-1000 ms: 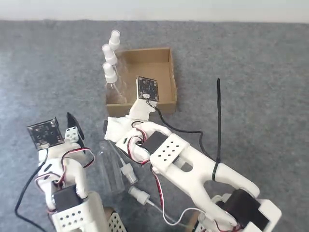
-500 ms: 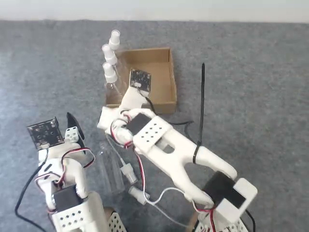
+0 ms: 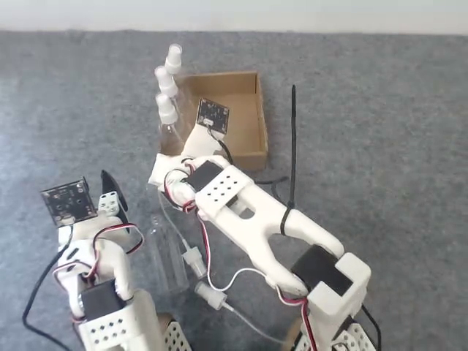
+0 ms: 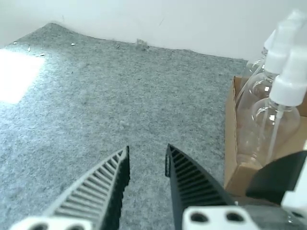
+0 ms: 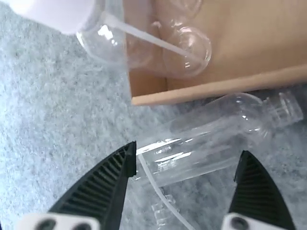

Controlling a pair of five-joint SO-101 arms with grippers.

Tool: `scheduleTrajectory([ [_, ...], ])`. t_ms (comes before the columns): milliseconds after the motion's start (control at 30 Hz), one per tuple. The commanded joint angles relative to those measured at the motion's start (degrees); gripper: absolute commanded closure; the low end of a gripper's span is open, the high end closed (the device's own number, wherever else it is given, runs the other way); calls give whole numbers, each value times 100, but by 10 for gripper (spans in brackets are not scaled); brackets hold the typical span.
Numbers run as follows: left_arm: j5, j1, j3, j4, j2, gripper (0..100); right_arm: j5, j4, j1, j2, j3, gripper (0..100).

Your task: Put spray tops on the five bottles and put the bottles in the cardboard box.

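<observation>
While the right gripper (image 5: 187,149) is spread wide over it, the capless clear plastic bottle (image 5: 206,139) lies sideways just outside the brown cardboard box (image 5: 230,86), long axis along its wall, neck away from the corner. Left gripper (image 4: 147,151) is slightly parted.

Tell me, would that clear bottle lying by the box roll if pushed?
The bottle lies on its round side, so it would probably roll, though the carpet may slow it. It looks empty, so likely light. Its smooth wall might slip in the open right pincer.
</observation>
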Motion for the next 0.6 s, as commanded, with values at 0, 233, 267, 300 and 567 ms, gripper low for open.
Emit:
scheduleTrajectory([
  [0, -53, -44, -31, -193, -88, 880, -53, 66, 198, 40, -404, 713],
  [233, -53, -44, -31, -193, -88, 880, -53, 593, 180, 66, -554, 713],
  [267, -53, -44, -31, -193, -88, 880, -53, 787, 180, 66, -659, 713],
  [300, -53, -44, -31, -193, -88, 880, -70, 954, 180, 66, -756, 713],
  [567, -53, -44, -31, -193, -88, 880, -290, 1174, 207, 136, -914, 713],
])
